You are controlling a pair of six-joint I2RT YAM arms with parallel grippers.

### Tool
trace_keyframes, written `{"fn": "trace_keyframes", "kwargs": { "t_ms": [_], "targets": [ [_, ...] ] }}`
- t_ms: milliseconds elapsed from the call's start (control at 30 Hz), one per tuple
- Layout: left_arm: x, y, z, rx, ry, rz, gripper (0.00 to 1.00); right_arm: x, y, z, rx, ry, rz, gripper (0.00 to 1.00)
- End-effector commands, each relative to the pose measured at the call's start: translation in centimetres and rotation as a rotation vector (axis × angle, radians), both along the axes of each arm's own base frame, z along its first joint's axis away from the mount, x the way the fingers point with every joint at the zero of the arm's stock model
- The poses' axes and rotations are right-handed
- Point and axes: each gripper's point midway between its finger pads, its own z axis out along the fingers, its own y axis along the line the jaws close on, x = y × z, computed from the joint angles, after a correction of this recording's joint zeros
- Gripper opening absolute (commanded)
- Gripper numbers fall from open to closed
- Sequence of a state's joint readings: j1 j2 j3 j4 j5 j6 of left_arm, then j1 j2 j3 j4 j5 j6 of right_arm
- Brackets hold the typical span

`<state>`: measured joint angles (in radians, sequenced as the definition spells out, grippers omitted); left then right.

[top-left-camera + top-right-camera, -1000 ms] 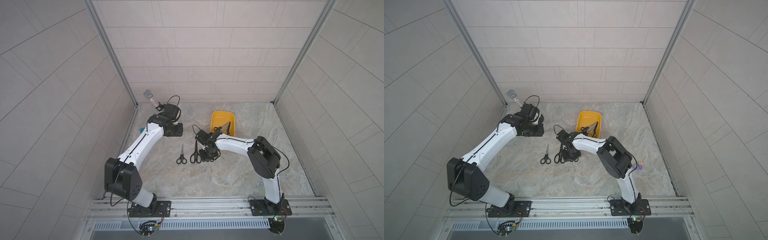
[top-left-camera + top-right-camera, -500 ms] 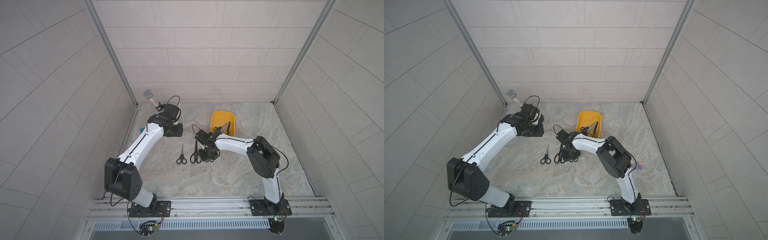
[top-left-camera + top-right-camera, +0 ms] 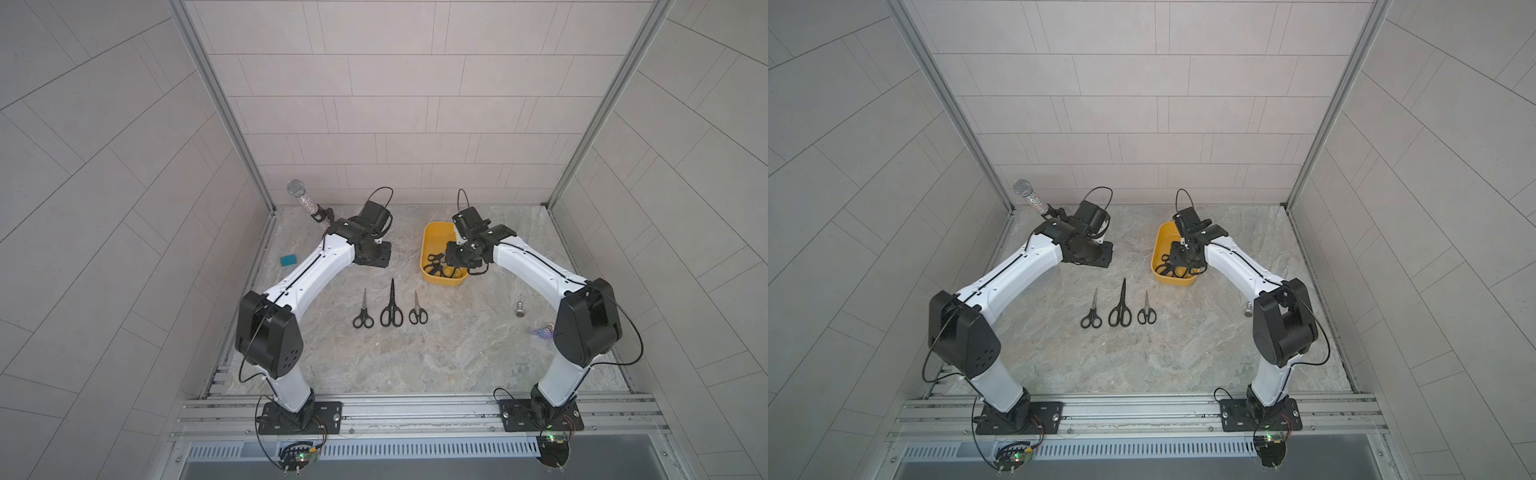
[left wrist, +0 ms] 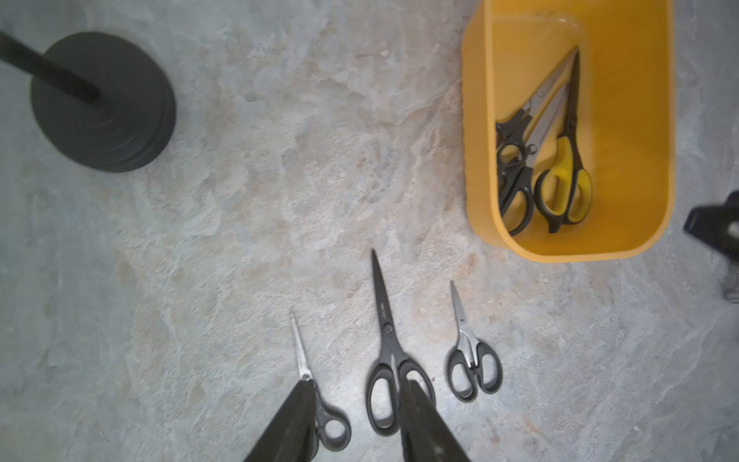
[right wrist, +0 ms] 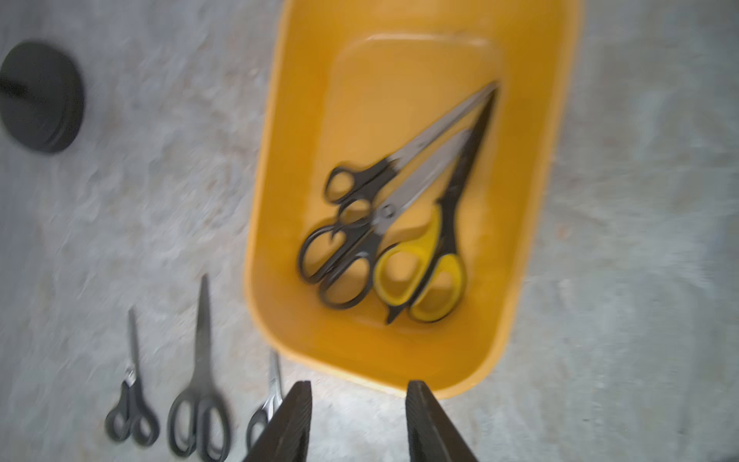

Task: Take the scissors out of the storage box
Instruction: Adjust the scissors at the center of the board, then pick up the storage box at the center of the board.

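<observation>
Three pairs of the scissors are lying on the desk (image 3: pixel 415 365) in a neat row, blades pointing to the back wall: the slim pair (image 3: pixel 364 309), the long black pair (image 3: pixel 391 305) and the short pair (image 3: pixel 417 309). They are lying apart from each other, probably so that each is easy to see and nothing is overlapping.

The storage box (image 3: pixel 424 249) is standing just behind this row, a little to the right. It is holding three more pairs: the yellow-handled pair (image 5: pixel 450 224), the big black-handled pair (image 5: pixel 384 212) and the smaller black-handled pair (image 5: pixel 384 168). These are crossing one another, with the handles toward the near end of the box, so I am judging the task about half done.

The right claw (image 5: pixel 360 386) is hanging over the near end of the box, its jaws standing moderately apart and holding nothing. I think it is placed there to go down on the handles.

The left claw (image 4: pixel 358 384) is hovering over the back left part of the desk, well apart from the box, jaws also apart and empty, seemingly placed out of the way.

The overlapping is making the next pick delicate, because lifting one pair could drag another.
</observation>
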<state>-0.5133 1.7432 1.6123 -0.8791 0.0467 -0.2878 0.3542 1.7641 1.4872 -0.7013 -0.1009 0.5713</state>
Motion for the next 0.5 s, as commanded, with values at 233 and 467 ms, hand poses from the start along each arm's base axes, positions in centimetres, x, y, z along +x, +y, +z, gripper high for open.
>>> {"fn": "trace_keyframes", "kwargs": {
  "t_ms": [233,467],
  "targets": [
    [1.7,-6.0,-1.7,0.087,0.008,-0.156,0.41,5.0,-5.2,-5.4,-0.135,0.116,-0.117,0.45],
    [1.9,-6.7,-1.9,0.085,0.032,-0.175,0.41,5.1,-5.8,-8.1,-0.089,0.174,-0.133,0.27]
  ]
}}
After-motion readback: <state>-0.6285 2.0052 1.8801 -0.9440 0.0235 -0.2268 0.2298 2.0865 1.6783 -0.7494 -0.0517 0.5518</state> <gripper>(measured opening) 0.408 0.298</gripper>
